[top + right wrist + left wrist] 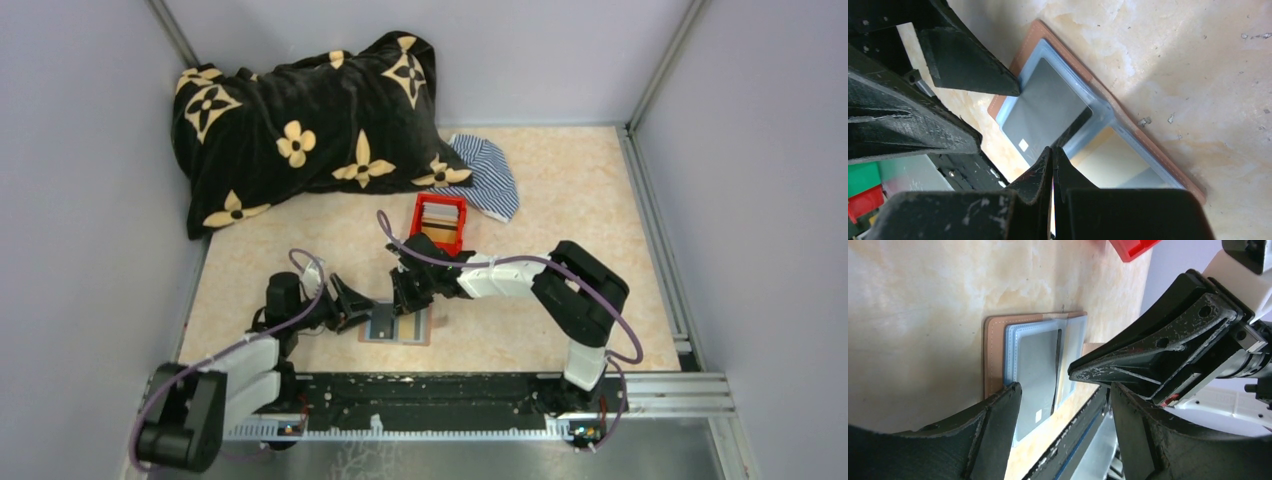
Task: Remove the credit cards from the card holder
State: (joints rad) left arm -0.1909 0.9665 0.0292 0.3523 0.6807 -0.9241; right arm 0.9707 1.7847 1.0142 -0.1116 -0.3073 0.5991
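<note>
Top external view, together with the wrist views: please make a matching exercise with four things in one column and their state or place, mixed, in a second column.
Column one:
1. left gripper
2. right gripper
3. card holder
4. red box

Column two:
A. shut
B. lies unfolded, a grey card in its clear sleeve
C. open
D. stands near the striped cloth

Pairs: 1-C, 2-A, 3-B, 4-D.

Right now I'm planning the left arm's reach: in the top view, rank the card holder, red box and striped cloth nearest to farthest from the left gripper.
1. Card holder, just right of the left gripper, lying open.
2. Red box, farther back and right.
3. Striped cloth, farthest, back right.
</note>
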